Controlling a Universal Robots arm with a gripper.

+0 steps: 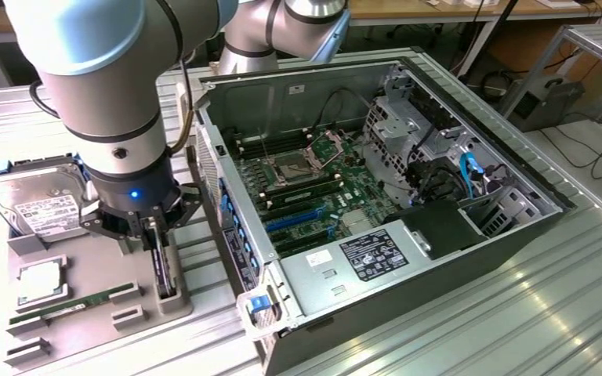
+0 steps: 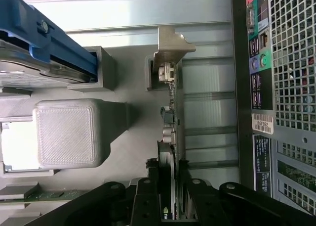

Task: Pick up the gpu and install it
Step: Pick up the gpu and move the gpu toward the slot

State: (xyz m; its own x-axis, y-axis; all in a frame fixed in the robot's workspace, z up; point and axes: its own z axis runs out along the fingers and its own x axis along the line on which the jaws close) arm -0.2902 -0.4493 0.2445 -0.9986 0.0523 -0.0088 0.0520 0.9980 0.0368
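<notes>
Wrist view: the gripper has its two black jaws drawn in on the gpu, one on each flat face, pressed to the card with no gap showing. The card stands on its long edge in a slot of the grey tray, still seated there, and runs straight out from between the jaws. Its thin green board carries small silver connectors, and its bent silver bracket sits at the far end.

Just beside the slot rises a square grey block with a fine ribbed, printed-looking surface. Past it a drive lies under a blue rail.

In the exterior view the gripper hangs upright over the gpu at the tray edge nearest the case. The case is open, its green motherboard exposed. The drive and a narrow green stick lie on the tray toward the exterior view's left.
</notes>
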